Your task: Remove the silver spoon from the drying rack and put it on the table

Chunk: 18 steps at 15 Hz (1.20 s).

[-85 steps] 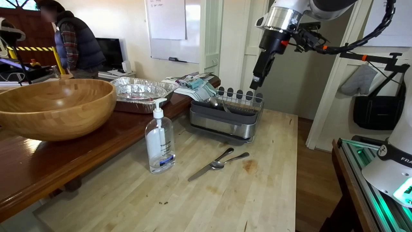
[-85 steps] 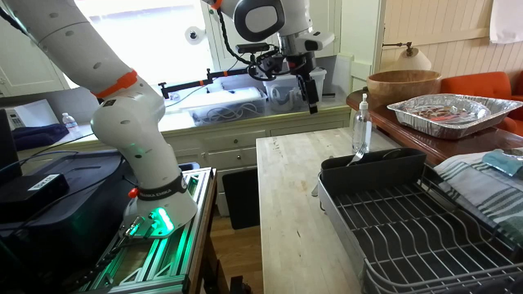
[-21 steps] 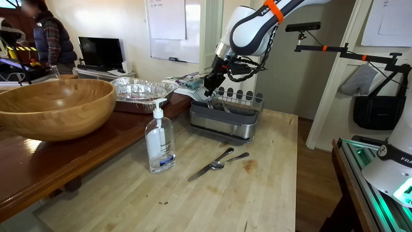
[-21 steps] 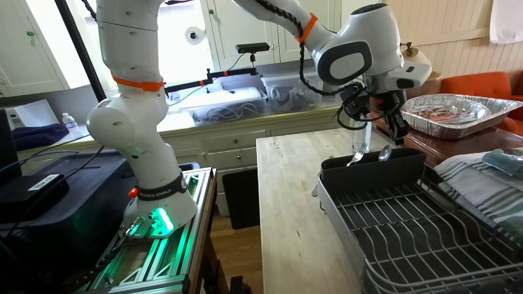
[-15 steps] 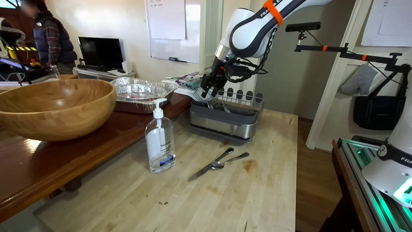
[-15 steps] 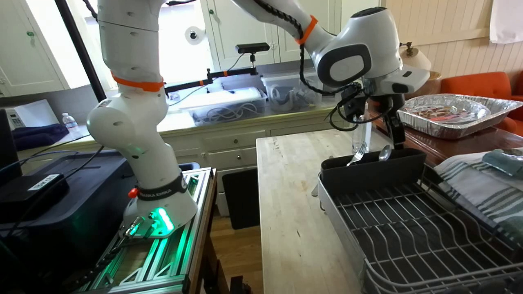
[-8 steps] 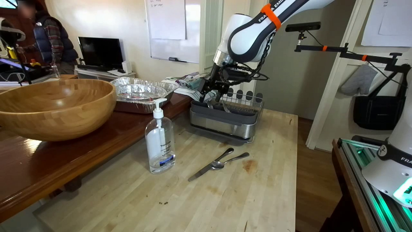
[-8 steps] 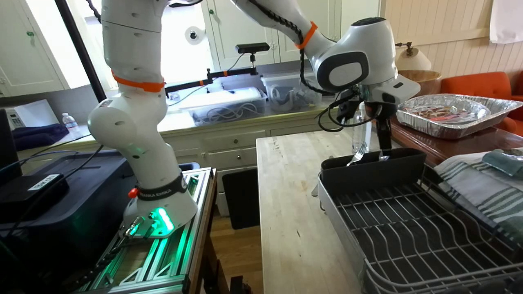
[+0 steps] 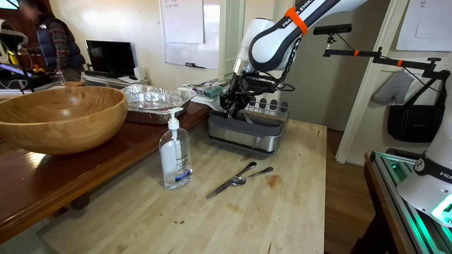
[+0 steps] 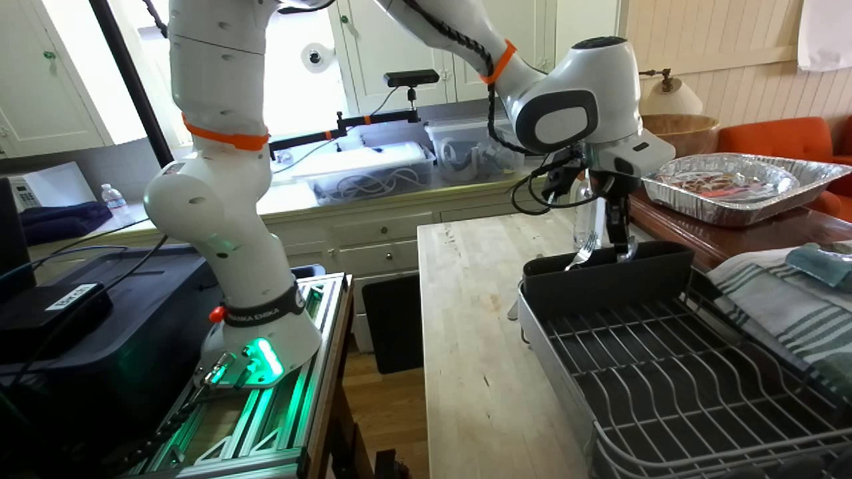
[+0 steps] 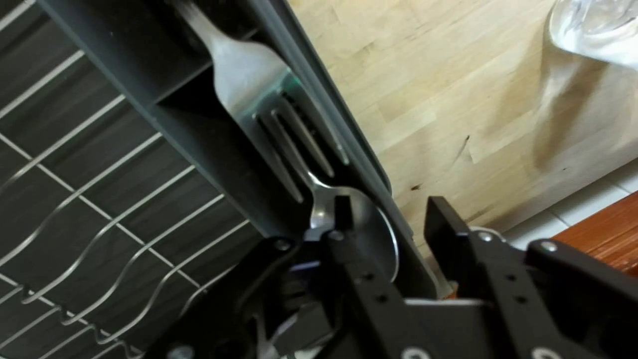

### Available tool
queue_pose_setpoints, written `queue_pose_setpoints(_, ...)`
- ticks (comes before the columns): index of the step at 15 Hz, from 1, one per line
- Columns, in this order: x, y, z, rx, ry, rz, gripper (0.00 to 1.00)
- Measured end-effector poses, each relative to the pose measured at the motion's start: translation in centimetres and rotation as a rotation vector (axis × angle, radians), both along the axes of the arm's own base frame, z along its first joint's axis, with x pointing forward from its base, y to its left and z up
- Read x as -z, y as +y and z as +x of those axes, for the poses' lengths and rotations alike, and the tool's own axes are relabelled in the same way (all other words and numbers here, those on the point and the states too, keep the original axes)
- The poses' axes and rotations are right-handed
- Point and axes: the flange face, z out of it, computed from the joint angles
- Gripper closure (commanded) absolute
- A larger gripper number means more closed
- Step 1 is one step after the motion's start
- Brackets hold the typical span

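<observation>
Wrist view: the silver spoon [image 11: 373, 227] rests bowl end up in the dark caddy [image 10: 602, 286] of the drying rack [image 9: 243, 138], its neck running in among the tines of a fork [image 11: 244, 75]; whether under or beside them you can't tell. Your gripper [image 11: 392, 214] is about half open and holds nothing. One finger crosses in front of the spoon's bowl, while its partner shows past the caddy's outer wall, against the table [image 9: 282, 215]. Contact is unclear.

You look to be lining up the grasp, with lift and placing left. Close from this pose and you may pinch the wall along with the bowl. Shift or turn until both fingers flank the spoon inside the caddy, sink a little, then squeeze gently; slick, curved metal will likely swing if you catch only its rim. Draw it straight up before travelling, and if the fork comes along, pause.

In an exterior view a knife [image 9: 220, 188] and a second spoon [image 9: 261, 172] lie on the table, nearer than the rack, with a pump bottle [image 9: 176, 162] to their left. Aim right of them or nearer, lower until the spoon lies on the wood, and only then let go.
</observation>
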Motion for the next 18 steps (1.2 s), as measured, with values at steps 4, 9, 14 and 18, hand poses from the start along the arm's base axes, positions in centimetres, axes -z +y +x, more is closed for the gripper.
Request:
queue_pose_setpoints(4, -0.1, -0.2, 0.1, 0.004, -0.002, -0.002, 1.00)
queue_pose_setpoints(9, -0.8, -0.4, 0.0, 0.000, -0.011, -0.012, 1.00)
queue_pose_setpoints(14, -2.0, -0.2, 0.0, -0.026, -0.029, -0.036, 0.99)
queue_pose_setpoints(18, -3.1, 0.5, 0.1, -0.071, -0.051, -0.075, 0.99)
